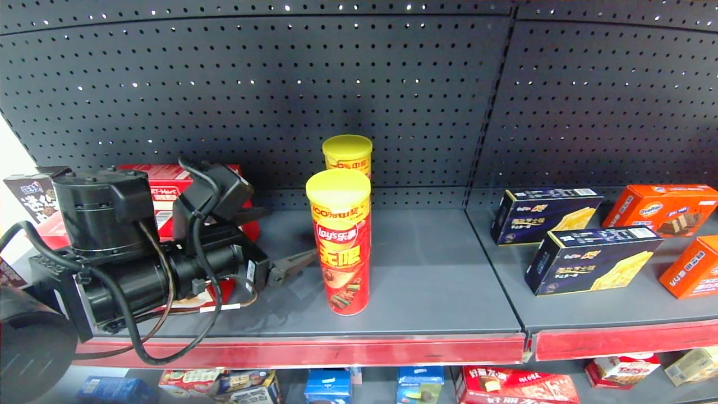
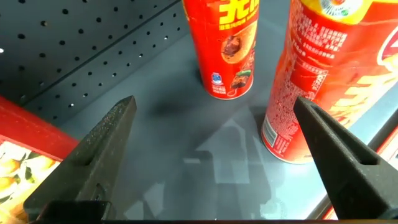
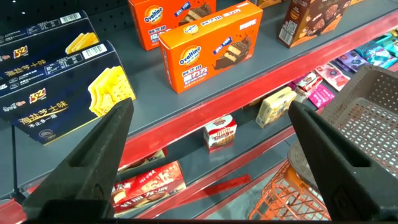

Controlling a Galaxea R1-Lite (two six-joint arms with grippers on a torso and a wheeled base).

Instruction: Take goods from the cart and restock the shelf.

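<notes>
Front chip can [image 1: 340, 241] is set upright before second can [image 1: 348, 152], likely as a row. Left gripper [image 1: 274, 238] is held beside it, jaws apart, empty; right gripper [image 3: 211, 109] likewise, far right.

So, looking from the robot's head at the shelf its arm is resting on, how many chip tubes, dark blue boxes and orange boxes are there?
Chip tubes: 2
Dark blue boxes: 2
Orange boxes: 2
Total: 6
</notes>
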